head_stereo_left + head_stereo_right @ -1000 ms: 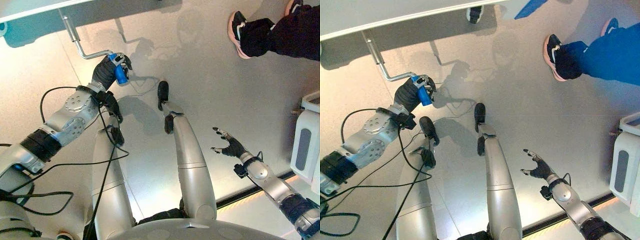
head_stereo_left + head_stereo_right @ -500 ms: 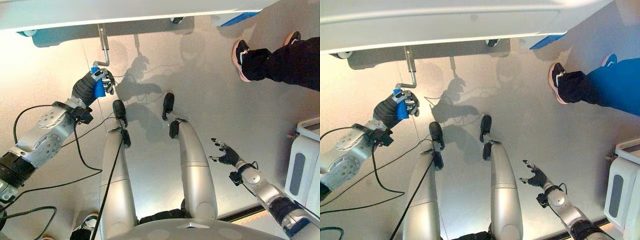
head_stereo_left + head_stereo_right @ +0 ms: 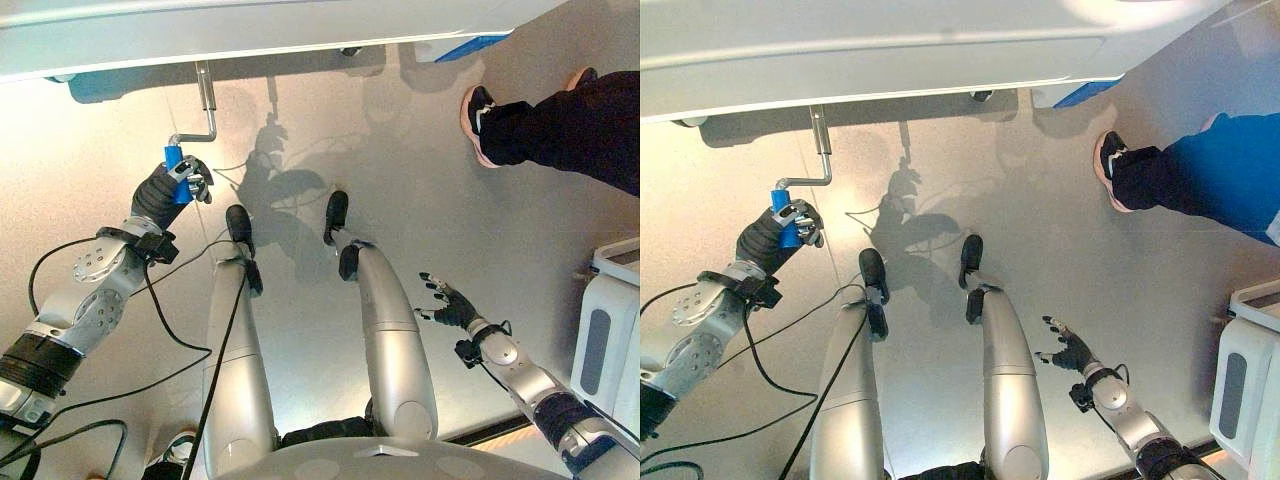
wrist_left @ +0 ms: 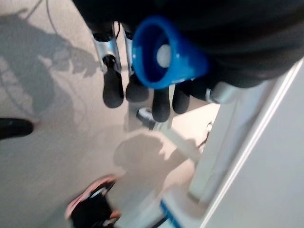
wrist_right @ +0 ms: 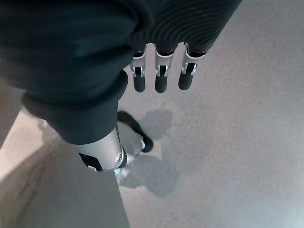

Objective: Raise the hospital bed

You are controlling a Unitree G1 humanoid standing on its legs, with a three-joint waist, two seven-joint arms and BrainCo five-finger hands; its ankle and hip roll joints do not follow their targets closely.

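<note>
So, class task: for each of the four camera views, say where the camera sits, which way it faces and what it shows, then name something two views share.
Left eye view: on the head, facing down; left hand gripping the blue crank handle below the bed; right hand open over the floor.
Right eye view: same head, slightly offset; same scene, including a person's shoe.
Left wrist view: on the left wrist, looking along curled fingers round the handle.
Right wrist view: on the right wrist; straight fingers above the floor.
Shared: handle, in eye and left wrist views.
</note>
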